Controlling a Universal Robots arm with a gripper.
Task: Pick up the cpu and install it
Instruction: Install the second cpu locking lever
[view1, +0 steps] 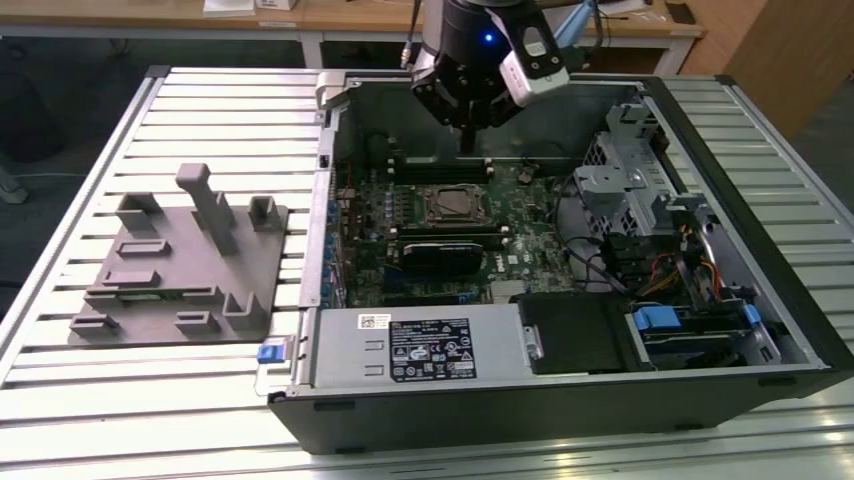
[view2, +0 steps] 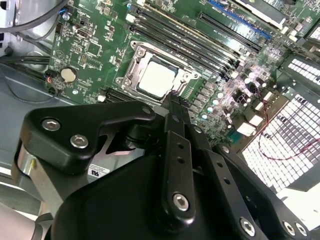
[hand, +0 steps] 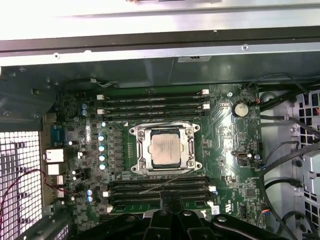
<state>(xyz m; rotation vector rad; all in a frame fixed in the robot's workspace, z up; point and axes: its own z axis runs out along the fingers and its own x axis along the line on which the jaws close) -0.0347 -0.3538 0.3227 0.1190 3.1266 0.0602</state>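
- Gripper (view1: 466, 140) hangs over the open computer case (view1: 747, 300) near the top centre of the exterior view, its dark fingers drawn together into one thin point with nothing between them.
- Seated flat in the socket frame (hand: 165, 150) on the green motherboard (hand: 230, 135), the cpu (hand: 164, 149) shows its silvery top at the centre of the first wrist view; the socket's metal frame surrounds it on all sides.
- From the second wrist view, the closed fingertips (view2: 175, 102) appear just below the cpu (view2: 156, 80) in the frame, above the board and apart from the chip.
- Black memory slots (hand: 155, 102) run in rows above and below the socket in the first wrist view, with a round coin battery (hand: 241, 108) at the right of the frame.
- On the exterior view's left, a grey fixture block (view1: 180, 265) with upright posts rests on the slatted metal table (view1: 80, 400), well apart from the case.
- Bundled cables (view1: 694, 270) and a blue-tabbed drive bay (view1: 661, 320) occupy the case's interior on the exterior view's right; a labelled power supply (view1: 420, 345) lies along the lower edge of the case.
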